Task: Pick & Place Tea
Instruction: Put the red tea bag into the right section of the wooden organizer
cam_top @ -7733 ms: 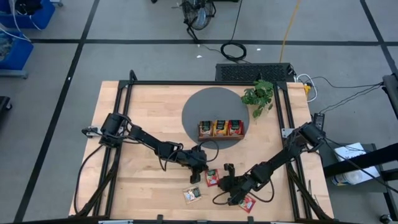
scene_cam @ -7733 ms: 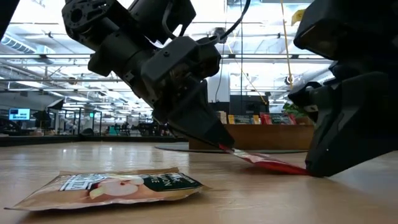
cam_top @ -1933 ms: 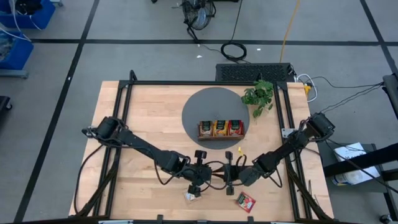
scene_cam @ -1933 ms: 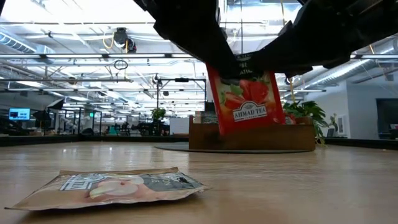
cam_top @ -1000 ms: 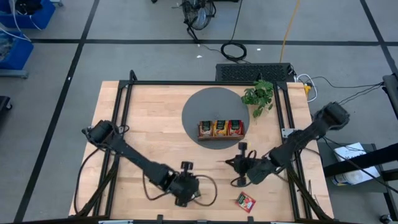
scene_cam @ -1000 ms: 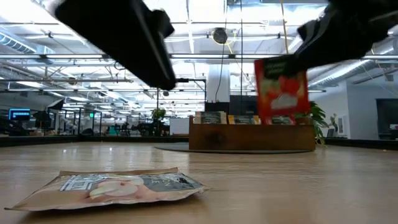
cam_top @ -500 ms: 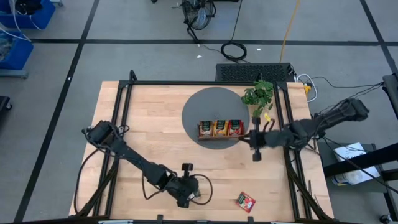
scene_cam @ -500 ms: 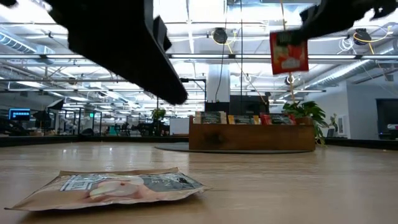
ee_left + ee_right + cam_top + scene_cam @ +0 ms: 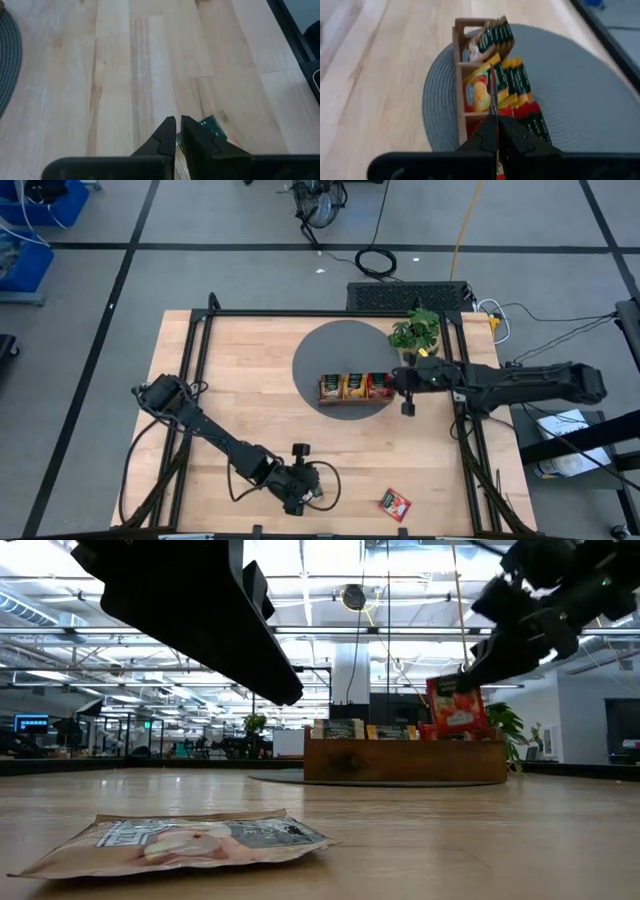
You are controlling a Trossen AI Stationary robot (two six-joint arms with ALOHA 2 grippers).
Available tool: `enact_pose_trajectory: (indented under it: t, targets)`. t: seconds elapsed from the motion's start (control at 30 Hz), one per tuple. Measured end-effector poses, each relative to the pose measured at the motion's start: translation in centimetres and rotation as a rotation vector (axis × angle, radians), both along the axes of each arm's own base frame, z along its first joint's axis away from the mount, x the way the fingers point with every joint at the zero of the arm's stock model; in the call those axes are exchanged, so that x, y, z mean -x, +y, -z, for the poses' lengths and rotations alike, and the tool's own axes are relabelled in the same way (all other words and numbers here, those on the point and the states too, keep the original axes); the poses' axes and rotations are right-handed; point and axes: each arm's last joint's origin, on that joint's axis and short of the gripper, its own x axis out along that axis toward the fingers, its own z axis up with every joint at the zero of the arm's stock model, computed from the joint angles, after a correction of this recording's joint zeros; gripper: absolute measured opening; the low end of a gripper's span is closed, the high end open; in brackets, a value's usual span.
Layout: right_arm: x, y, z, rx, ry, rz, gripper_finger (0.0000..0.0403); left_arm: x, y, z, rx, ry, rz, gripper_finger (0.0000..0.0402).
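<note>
My right gripper (image 9: pixel 398 384) is shut on a red tea sachet (image 9: pixel 455 708) over the right end of the brown wooden tray (image 9: pixel 355 388), which stands on the round grey mat (image 9: pixel 320 350). The tray's compartments hold beige (image 9: pixel 487 42), orange (image 9: pixel 487 87) and red sachets (image 9: pixel 527 120), standing on edge. My left gripper (image 9: pixel 177 122) hangs shut just above a beige sachet (image 9: pixel 180 838) lying flat near the table's near edge; its green corner (image 9: pixel 214 127) shows past the fingers. Another red sachet (image 9: pixel 395 503) lies flat on the wood. My right gripper pinches the red sachet by its upper edge (image 9: pixel 447 686) between both fingers, coming from above at a slant. The sachet hangs upright below the fingers, and its edge (image 9: pixel 493 95) shows end-on in the wrist view. Whether its lower end touches the tray I cannot tell.
A small green plant (image 9: pixel 418 332) stands just past the tray's right end, close to my right arm. A black frame (image 9: pixel 200 360) runs along the table's sides. Open wood lies between the mat and the two loose sachets.
My right gripper has carried the red sachet from mid-table toward the far edge, first rising, then lowering it over the tray's right end. My left gripper has risen slightly over the beige sachet, which has not moved.
</note>
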Motion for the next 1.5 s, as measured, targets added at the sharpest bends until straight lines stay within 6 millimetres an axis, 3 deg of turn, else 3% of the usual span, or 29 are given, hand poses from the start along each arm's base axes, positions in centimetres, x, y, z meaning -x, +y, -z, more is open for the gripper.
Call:
enact_pose_trajectory:
  t: [0.53,0.83,1.0,1.2,1.5]
  targets:
    - [0.4,-0.4,3.3,-0.057,-0.020,0.034,0.0000,-0.1,0.0,-0.1,-0.014,-0.017,0.023,0.0004]
    - [1.1,-0.3,5.0,-0.058,-0.061,0.053,0.0000,-0.3,-0.1,-0.3,-0.016,-0.035,0.035,0.0042]
    - [1.0,-0.4,4.9,-0.064,-0.087,0.077,0.0002,-0.4,0.0,-0.3,-0.015,-0.038,0.034,0.0044]
    - [0.7,-0.4,4.3,-0.076,-0.156,0.085,0.0036,-0.4,0.1,-0.3,-0.015,-0.039,0.032,0.0034]
    - [0.8,-0.4,4.5,-0.115,-0.112,0.107,0.0087,-0.5,0.1,-0.3,-0.014,-0.039,0.029,0.0036]
